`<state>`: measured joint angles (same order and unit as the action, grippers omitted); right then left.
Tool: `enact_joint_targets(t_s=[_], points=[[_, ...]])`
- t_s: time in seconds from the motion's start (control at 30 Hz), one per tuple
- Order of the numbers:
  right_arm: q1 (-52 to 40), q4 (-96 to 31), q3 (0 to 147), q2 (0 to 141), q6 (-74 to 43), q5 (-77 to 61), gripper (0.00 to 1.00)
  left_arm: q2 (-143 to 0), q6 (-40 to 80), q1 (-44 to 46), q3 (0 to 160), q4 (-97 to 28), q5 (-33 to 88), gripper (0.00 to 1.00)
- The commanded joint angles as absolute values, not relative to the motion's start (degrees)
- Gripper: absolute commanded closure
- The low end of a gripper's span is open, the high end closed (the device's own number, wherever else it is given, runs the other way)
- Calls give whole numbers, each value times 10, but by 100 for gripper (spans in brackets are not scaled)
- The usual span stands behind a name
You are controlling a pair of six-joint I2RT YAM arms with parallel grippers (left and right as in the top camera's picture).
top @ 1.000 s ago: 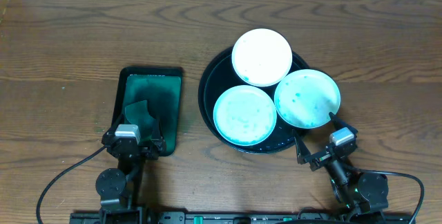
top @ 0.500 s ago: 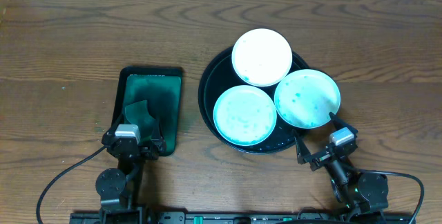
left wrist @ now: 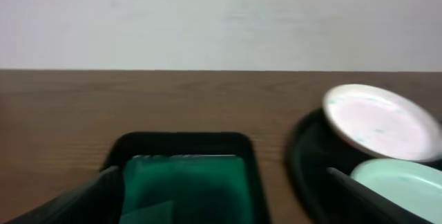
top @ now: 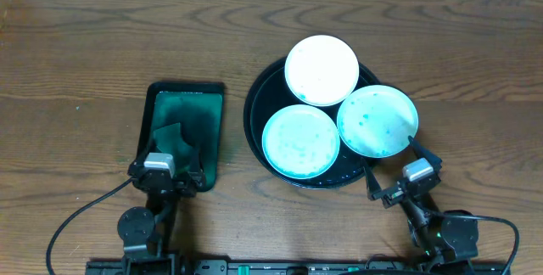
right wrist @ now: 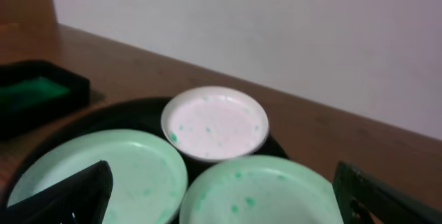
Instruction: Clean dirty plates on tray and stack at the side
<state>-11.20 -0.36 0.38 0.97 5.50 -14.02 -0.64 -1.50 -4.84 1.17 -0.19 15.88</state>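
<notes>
Teal-speckled round white plates on glossy black tray, just ahead of your right gripper, spread wide and empty like left gripper, wood-grain tabletop, pale wall.

The left wrist view is blurred, its bottom edge cropping the rectangular dark-green tray. The right wrist view crops two teal-speckled round white plates at the glossy black tray's 4 and 7 o'clock.

Looks down on a dark-brown wood-grain tabletop, streaked left to right across nearly the whole overhead view. Ends at a plain pale wall along the far edge. Lit softly and evenly across the wood
</notes>
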Motion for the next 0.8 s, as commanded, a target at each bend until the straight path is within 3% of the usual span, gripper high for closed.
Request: enact_joint_targets(t_s=[0.0, 0.2, 0.53, 0.67, 0.77], points=[[-102, 27, 4, 10, -15, -181, 1, -6, 30, -49, 5, 13, 255, 10], [-102, -63, 99, 67, -44, -181, 1, -61, 97, -49, 91, -30, 236, 10], [-102, -371, 474, 511, -47, -242, 1, -505, 102, -49, 462, -389, 220, 10], [-102, -399, 561, 632, -63, -339, 1, -636, 107, -49, 571, -487, 225, 10], [-102, -396, 583, 695, -67, -366, 1, -696, 112, -49, 591, -519, 296, 10]])
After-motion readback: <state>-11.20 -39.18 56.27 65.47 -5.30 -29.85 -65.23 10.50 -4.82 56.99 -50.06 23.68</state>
